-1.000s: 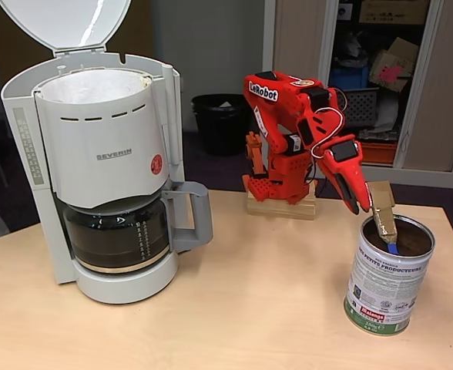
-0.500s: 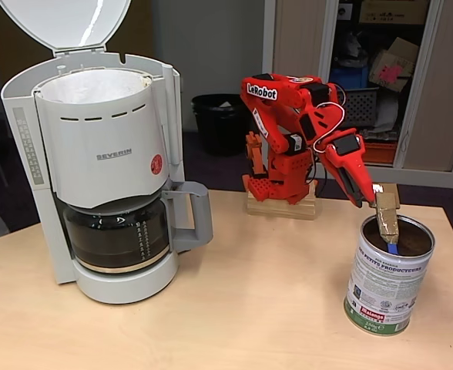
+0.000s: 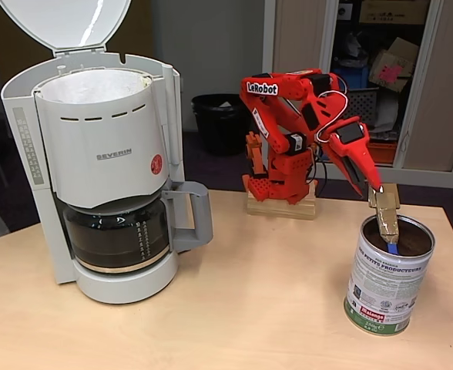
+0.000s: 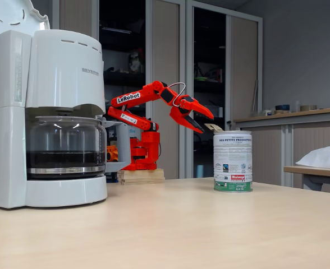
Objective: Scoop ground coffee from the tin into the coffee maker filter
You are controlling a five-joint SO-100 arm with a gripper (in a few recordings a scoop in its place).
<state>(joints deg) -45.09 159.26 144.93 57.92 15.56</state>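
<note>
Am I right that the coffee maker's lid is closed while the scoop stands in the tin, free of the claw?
Not quite: the coffee maker's lid is open, tipped up above the filter, as a fixed view shows. The scoop does stand in the tin, free of the claw.

Light beech-coloured wooden table (image 3: 257, 308), smooth matt top, seen in both fixed views. Standing directly on it: a big pale-grey SEVERIN drip coffee machine (image 3: 107, 166) at the left of the top, lid up, dark glass carafe in its base; a cylindrical shiny metal tin (image 3: 387, 281) with white label, blue lettering and green bottom band, upright near the right edge, well apart from the machine; a small pale wooden block (image 3: 280, 206) at the back edge between the two, carrying the base of the red arm. Table surface between machine and tin is plain wood
</note>
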